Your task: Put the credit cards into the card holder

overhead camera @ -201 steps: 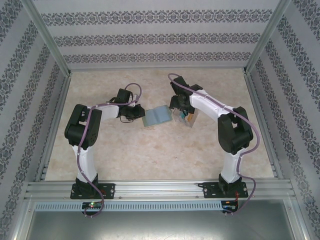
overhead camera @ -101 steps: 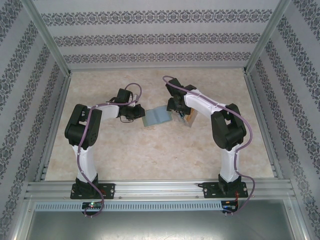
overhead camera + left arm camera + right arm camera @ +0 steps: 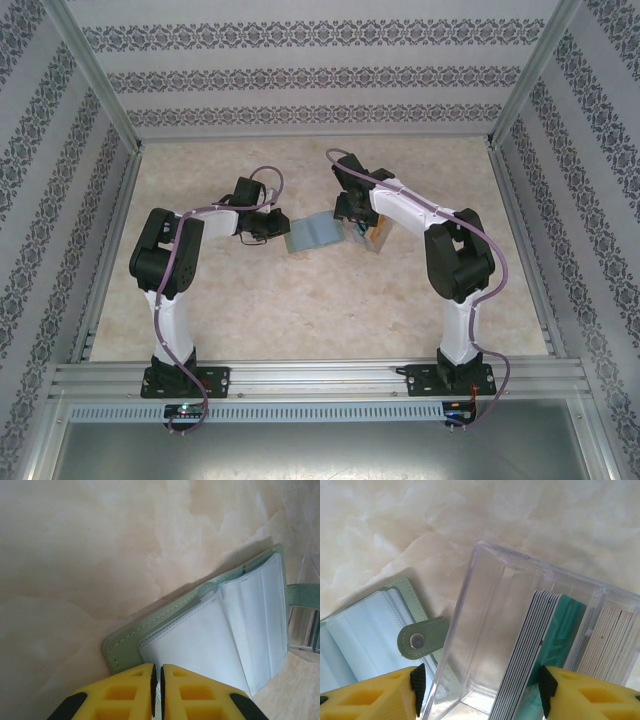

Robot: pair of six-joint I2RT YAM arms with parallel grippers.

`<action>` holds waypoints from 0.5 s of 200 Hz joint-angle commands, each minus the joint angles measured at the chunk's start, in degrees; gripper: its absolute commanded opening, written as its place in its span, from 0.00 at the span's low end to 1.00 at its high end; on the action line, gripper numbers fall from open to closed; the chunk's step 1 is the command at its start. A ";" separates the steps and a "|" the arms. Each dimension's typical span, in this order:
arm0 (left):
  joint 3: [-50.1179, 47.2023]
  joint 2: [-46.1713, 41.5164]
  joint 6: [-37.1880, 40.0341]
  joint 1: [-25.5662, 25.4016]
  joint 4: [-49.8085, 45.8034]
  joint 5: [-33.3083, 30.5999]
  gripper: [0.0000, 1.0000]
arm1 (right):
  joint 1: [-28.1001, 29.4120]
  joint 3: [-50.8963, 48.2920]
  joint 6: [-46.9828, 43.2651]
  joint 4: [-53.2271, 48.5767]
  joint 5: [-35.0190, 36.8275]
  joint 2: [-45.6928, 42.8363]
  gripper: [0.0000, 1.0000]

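The card holder (image 3: 312, 232) lies open mid-table, a grey-green cover (image 3: 125, 645) with clear sleeves (image 3: 235, 625) and a tab clasp (image 3: 422, 639). My left gripper (image 3: 278, 228) is at its left edge, jaws (image 3: 156, 690) shut on the holder's rim. The credit cards (image 3: 530, 655) stand on edge as a stack in a clear plastic box (image 3: 485, 605), with a teal card (image 3: 562, 625) on the outer face. My right gripper (image 3: 481, 687) hangs open over the box (image 3: 378, 238). One pad is outside the box's left wall and the other is at the teal card.
A second stack of pale cards (image 3: 612, 640) fills the box's right compartment. The box sits right beside the holder's clasp side. Aluminium frame rails (image 3: 300, 380) and patterned walls surround the marble-look table (image 3: 300, 300).
The right gripper's jaws have narrowed around the card stack, and the right arm has shifted slightly left over the box. The left arm and the holder have not moved.
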 commanded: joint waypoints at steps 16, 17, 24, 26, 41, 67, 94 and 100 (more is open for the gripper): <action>0.94 1.04 1.95 -0.39 -2.67 -0.47 0.15 | 0.23 0.66 -0.98 1.17 -1.76 -1.87 0.51; 0.91 1.10 1.90 -0.40 -2.67 -0.46 0.15 | 0.25 0.66 -0.99 1.18 -1.79 -1.82 0.51; 0.99 1.08 1.90 -0.39 -2.65 -0.53 0.15 | 0.27 0.62 -1.16 1.16 -1.83 -1.78 0.49; 0.98 1.08 1.94 -0.39 -2.71 -0.49 0.15 | 0.25 0.72 -1.16 1.18 -1.86 -1.78 0.48; 1.06 1.22 1.86 -0.41 -2.75 -0.50 0.15 | 0.19 0.75 -1.34 1.09 -1.83 -1.87 0.44; 1.07 1.22 1.95 -0.41 -2.71 -0.50 0.15 | 0.17 0.67 -1.51 1.05 -1.84 -2.13 0.38; 1.15 1.22 1.95 -0.33 -2.76 -0.56 0.15 | 0.03 0.66 -1.60 1.17 -1.90 -2.31 0.36; 1.14 1.30 1.95 -0.34 -2.76 -0.57 0.15 | 0.10 0.66 -1.60 1.13 -1.86 -2.38 0.36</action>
